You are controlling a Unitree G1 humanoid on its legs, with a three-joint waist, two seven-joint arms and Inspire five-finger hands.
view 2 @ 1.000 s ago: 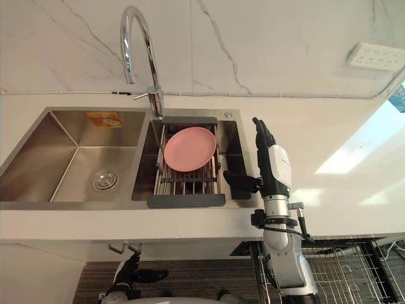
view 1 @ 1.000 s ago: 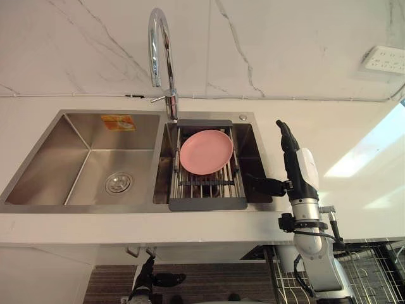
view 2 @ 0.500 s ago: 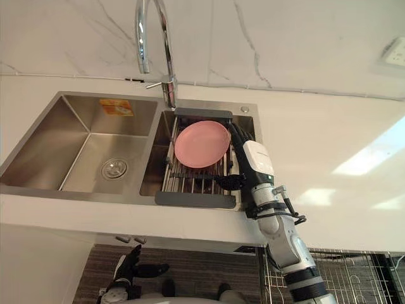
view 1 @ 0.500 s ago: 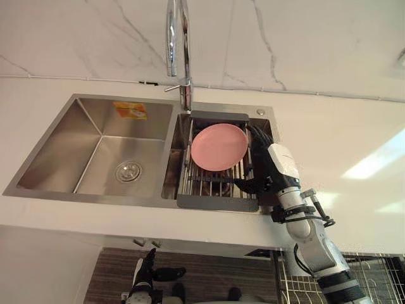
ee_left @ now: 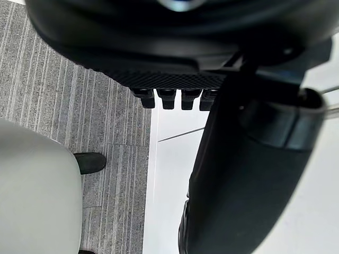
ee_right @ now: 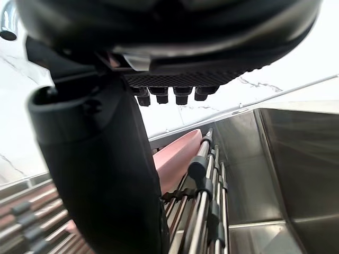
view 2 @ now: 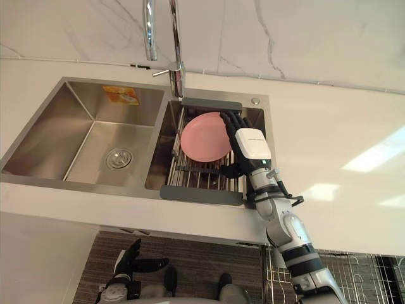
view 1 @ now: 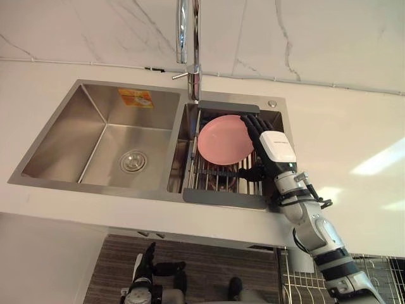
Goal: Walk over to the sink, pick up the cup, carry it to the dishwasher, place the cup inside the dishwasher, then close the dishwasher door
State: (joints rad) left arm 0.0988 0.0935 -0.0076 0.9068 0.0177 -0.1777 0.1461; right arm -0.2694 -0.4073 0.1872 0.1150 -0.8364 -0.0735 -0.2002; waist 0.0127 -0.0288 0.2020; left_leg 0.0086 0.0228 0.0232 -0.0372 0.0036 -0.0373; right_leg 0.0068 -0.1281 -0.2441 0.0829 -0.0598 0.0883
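Now the right hand (view 1: 273,149), fingers straight and thumb spread, hovers beside the pink plate (view 1: 223,139) on the sink rack (view 1: 215,182), where a shallow pinch could tip it off the bars.

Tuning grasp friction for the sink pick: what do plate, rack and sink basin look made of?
Plate: looks like matte pink plastic or melamine, even colour, no glare; ceramic possible. Rack: shiny metal rods, probably steel; dark grey matte end bars, likely plastic. Sink basin: brushed stainless steel, soft streaked reflections.
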